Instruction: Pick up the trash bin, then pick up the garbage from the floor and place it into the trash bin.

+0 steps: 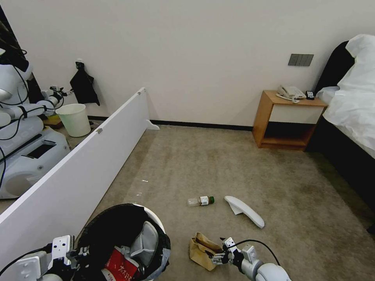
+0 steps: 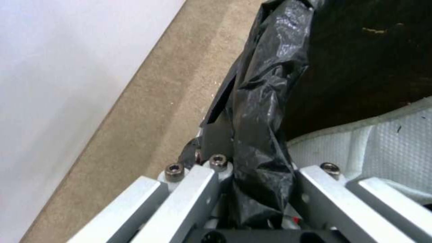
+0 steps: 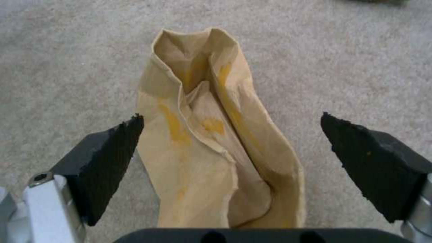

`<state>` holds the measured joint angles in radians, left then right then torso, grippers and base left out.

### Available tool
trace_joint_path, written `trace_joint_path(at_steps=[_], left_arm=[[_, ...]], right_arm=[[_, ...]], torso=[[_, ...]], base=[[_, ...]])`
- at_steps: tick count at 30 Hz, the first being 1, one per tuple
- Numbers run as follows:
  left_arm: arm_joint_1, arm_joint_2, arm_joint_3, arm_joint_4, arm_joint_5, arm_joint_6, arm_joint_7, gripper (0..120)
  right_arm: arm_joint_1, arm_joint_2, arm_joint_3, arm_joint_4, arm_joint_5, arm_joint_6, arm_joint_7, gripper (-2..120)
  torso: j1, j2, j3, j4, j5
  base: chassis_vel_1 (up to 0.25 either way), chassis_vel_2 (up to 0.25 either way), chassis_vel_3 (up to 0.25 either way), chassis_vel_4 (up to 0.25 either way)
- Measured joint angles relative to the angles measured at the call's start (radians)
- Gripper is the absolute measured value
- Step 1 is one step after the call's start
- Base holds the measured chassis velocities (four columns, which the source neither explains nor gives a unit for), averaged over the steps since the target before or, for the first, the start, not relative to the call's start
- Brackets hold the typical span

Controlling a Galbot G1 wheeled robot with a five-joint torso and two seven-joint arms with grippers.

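Observation:
The trash bin [image 1: 157,221], white with a black liner [image 2: 265,101], is at the bottom left of the head view. Inside lie a white slipper [image 1: 145,240] and a red wrapper [image 1: 121,267]. My left gripper [image 1: 80,253] is shut on the bin's lined rim, the liner pinched between its fingers [image 2: 218,131]. On the carpet floor [image 1: 234,164] lies a brown paper bag [image 1: 201,246]. My right gripper [image 3: 232,135] is open, one dark pad on each side of the bag [image 3: 211,135]. Farther out lie a clear green-capped bottle [image 1: 200,201] and a second white slipper [image 1: 244,210].
A long white board [image 1: 78,171] stands along my left. Behind it are a pale unlined bin [image 1: 74,119] and another robot [image 1: 23,156]. A wooden nightstand [image 1: 287,119] and a bed [image 1: 351,117] stand at the back right, with open carpet between.

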<state>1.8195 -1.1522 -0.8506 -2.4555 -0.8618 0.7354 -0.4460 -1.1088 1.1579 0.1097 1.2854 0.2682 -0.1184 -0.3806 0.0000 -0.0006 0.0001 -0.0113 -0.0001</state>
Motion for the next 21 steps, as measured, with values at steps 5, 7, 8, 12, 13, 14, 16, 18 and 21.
trace_joint_path(at_steps=[5, 7, 8, 12, 13, 14, 16, 18, 21], left_arm=[[-0.004, 0.0, 0.0, 0.0, -0.001, 0.0, 0.0, 2], [-0.006, 0.001, 0.0, 0.001, -0.002, 0.0, 0.0, 2], [-0.006, 0.001, 0.0, 0.002, -0.002, 0.0, 0.0, 2], [-0.008, 0.003, 0.0, 0.002, -0.006, 0.0, 0.0, 2], [-0.009, 0.004, -0.001, 0.002, -0.007, 0.0, 0.0, 2], [-0.009, 0.004, -0.001, 0.002, -0.008, 0.0, 0.0, 2], [-0.009, 0.004, -0.001, 0.002, -0.008, 0.0, 0.0, 2], [-0.009, 0.004, -0.001, 0.002, -0.008, 0.0, 0.0, 2], [-0.008, 0.003, 0.0, 0.002, -0.008, 0.0, 0.0, 2]], right_arm=[[0.014, 0.005, -0.008, -0.027, 0.016, -0.004, 0.0, 100], [0.018, 0.008, -0.011, -0.041, 0.02, -0.004, 0.0, 100], [0.022, 0.011, -0.012, -0.053, 0.024, -0.004, -0.004, 100], [0.034, 0.016, -0.018, -0.076, 0.037, -0.005, -0.008, 96], [0.038, 0.016, -0.018, -0.082, 0.039, -0.006, -0.009, 92], [0.04, 0.016, -0.018, -0.084, 0.042, -0.006, -0.009, 88], [0.041, 0.015, -0.018, -0.084, 0.043, -0.007, -0.009, 84], [0.042, 0.012, -0.016, -0.087, 0.043, -0.007, -0.009, 74], [0.042, 0.012, -0.016, -0.096, 0.043, -0.007, -0.01, 62]], torso=[[0.0, 0.0, 0.0, 0.0, 0.0], [0.0, 0.0, 0.0, 0.0, 0.0], [0.0, 0.0, 0.0, 0.0, 0.0], [0.0, 0.0, 0.0, 0.0, 0.0001], [0.0, 0.0, 0.0, 0.0, 0.0], [0.0, 0.0, 0.0, 0.0, 0.0], [0.0, 0.0, 0.0, 0.0, 0.0], [0.0, 0.0, 0.0, 0.0, -0.0001], [0.0, 0.0, 0.0, 0.0, 0.0]], base=[[0.0, 0.0, 0.0, 0.0], [0.0, 0.0, 0.0, 0.0], [0.0, 0.0, 0.0, 0.0], [0.0, 0.0, 0.0, 0.0], [0.0, 0.0, 0.0, 0.0], [0.0, 0.0, 0.0, 0.0], [0.0, 0.0, 0.0, 0.0], [0.0, 0.0, 0.0, 0.0], [0.0, 0.0, 0.0, 0.0]])
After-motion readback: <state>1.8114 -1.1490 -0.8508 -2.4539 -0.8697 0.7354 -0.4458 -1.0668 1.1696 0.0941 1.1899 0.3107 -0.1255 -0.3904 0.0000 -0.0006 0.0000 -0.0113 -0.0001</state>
